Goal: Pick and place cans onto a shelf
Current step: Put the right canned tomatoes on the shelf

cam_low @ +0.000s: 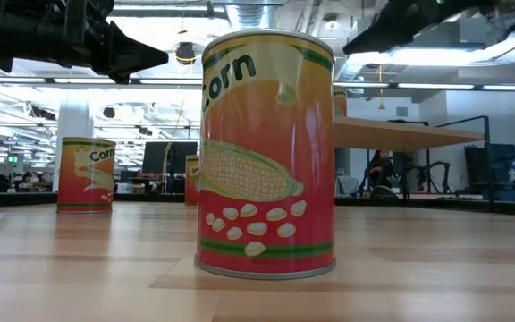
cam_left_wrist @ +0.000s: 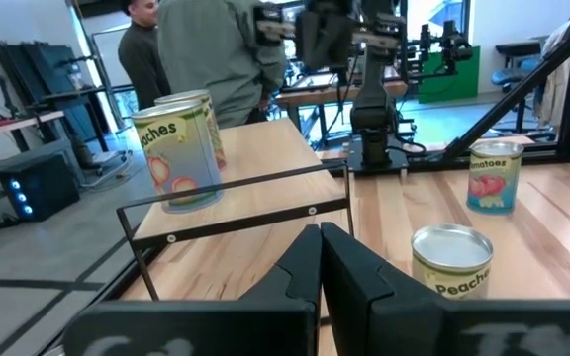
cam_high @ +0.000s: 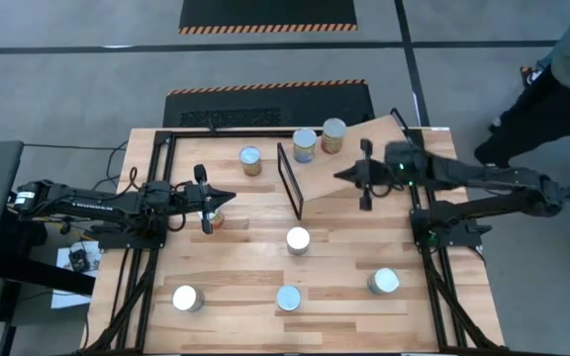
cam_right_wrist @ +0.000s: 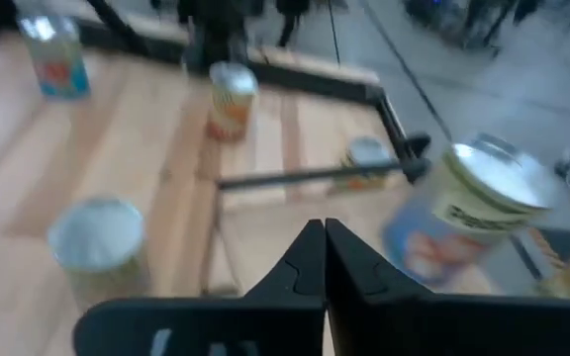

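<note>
Over the slatted bench (cam_high: pixel 265 262), seen from above, the tilted shelf (cam_high: pixel 339 173) sits toward one o'clock, two cans (cam_high: pixel 305 145) standing at its twelve o'clock edge. A third can (cam_high: pixel 251 160) stands just off the shelf's black end frame (cam_high: pixel 289 181) at eleven o'clock. Four more silver tops lie spread from centre to six o'clock: one (cam_high: pixel 298 239) at centre, others (cam_high: pixel 187 298) at seven, (cam_high: pixel 288 298) six and (cam_high: pixel 384 281) five o'clock. The left hand (cam_high: pixel 228 196), clenched and empty, hovers at nine o'clock above an eighth can (cam_high: pixel 217 219). The right hand (cam_high: pixel 340 175), fingers pressed together and holding nothing, hangs over the shelf. A person (cam_high: pixel 552 84) stands at two o'clock.

At bench level, a corn can (cam_low: pixel 268 152) fills the centre, another corn can (cam_low: pixel 86 173) at nine o'clock.

Past the left hand's closed fingers (cam_left_wrist: pixel 320 259), two peach cans (cam_left_wrist: pixel 176 148) stand on the shelf; people stand behind.

Past the right hand's closed fingers (cam_right_wrist: pixel 317 259), blurred cans and the end frame show.
</note>
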You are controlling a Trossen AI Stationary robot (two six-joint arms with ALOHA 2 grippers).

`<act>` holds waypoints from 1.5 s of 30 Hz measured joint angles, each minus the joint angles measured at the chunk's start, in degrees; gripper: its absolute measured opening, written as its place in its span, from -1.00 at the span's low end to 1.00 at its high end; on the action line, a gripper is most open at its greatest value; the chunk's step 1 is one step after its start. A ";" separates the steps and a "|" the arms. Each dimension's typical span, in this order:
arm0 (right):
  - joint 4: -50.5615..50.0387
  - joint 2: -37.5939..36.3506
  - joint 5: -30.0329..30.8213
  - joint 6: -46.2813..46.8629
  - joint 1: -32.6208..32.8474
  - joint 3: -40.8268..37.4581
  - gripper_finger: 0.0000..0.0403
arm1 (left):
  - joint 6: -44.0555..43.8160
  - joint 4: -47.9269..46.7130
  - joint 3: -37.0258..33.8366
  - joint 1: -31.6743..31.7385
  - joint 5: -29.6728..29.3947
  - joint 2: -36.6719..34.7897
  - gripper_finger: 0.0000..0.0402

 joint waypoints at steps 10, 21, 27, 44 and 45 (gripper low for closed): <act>16.02 6.84 -0.96 4.92 15.84 -9.84 -0.79 | 0.00 0.28 0.00 -0.01 0.00 0.00 -1.00; 19.15 18.65 14.94 6.50 29.34 -5.88 -0.60 | -0.46 -0.19 0.00 0.00 0.03 0.00 -1.00; -0.86 18.23 15.21 24.89 34.46 0.71 -0.60 | -0.17 -0.32 0.00 0.00 0.03 0.00 -1.00; -26.62 19.70 19.55 60.72 55.46 7.64 -0.89 | -1.02 -0.32 -0.02 -0.02 0.40 -0.02 -1.00; -28.70 19.99 20.09 62.99 56.64 8.77 -0.90 | -1.06 -0.35 -0.02 -0.01 0.40 -0.02 -1.00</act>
